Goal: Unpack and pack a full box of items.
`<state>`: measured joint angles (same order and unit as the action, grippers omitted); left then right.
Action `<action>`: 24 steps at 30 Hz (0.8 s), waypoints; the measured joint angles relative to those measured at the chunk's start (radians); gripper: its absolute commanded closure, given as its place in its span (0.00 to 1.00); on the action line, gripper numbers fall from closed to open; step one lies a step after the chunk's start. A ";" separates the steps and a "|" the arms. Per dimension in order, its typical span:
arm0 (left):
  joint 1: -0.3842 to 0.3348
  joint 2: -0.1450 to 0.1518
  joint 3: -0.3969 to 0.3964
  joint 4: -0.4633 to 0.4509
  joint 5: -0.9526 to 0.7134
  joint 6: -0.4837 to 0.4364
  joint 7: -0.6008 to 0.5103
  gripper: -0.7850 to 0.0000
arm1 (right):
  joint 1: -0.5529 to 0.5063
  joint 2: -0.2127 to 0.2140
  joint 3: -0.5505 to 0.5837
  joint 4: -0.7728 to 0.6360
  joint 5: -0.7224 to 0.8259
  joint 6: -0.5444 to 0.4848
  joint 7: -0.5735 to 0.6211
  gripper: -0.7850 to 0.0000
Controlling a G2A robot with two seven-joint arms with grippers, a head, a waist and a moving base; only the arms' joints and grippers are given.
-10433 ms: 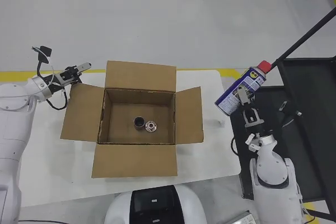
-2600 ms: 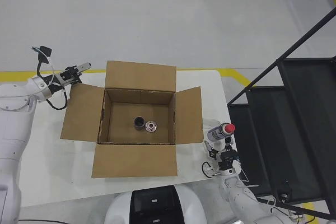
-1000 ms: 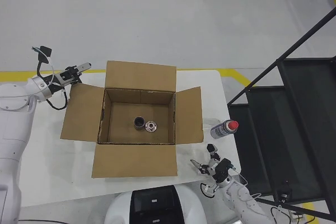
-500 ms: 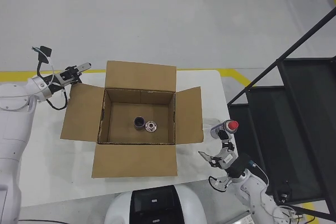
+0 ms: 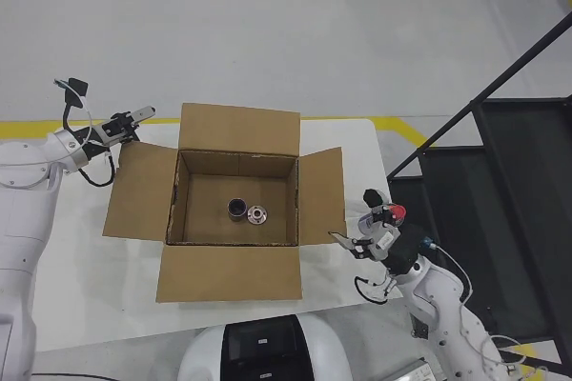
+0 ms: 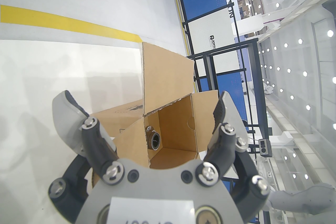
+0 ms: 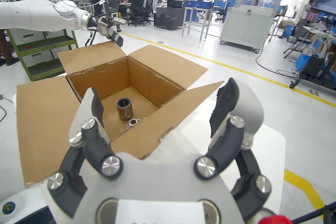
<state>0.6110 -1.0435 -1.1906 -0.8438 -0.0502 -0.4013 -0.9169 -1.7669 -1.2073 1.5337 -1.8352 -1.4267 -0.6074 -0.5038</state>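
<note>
Box: open brown cardboard box [image 5: 238, 129], centre of white table [image 5: 362, 152].
Contents: dark metal cylinder [image 5: 236, 208], silver flanged ring [image 5: 257, 215].
Left gripper [image 5: 138, 116]: spread, empty, box's 10 o'clock.
Right gripper [image 5: 353, 219]: spread, empty, box's 3 o'clock.

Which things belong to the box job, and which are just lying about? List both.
Job: cardboard box; linear bearing and flanged metal part inside it; spray can beside it.
Lying about: green shelf unit; yellow floor line.

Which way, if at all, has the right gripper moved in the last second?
Yes. The right gripper went from the table's front edge up beside the box.
</note>
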 measured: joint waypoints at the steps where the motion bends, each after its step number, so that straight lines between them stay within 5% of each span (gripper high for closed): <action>1: 0.000 0.000 0.000 0.000 0.000 0.000 0.000 0.00 | 0.010 0.001 -0.010 -0.014 0.018 -0.024 0.035 0.00; 9: 0.000 0.000 0.000 0.000 0.000 0.000 0.000 0.00 | 0.121 0.003 -0.071 -0.086 0.253 -0.114 0.386 0.00; 24: 0.000 0.000 0.000 0.000 0.000 0.000 0.000 0.00 | 0.121 0.003 -0.071 -0.086 0.254 -0.112 0.388 0.00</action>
<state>0.6110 -1.0435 -1.1906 -0.8438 -0.0502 -0.4013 -0.9169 -1.6454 -1.2045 1.4626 -1.9213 -1.1732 -0.7190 -0.1158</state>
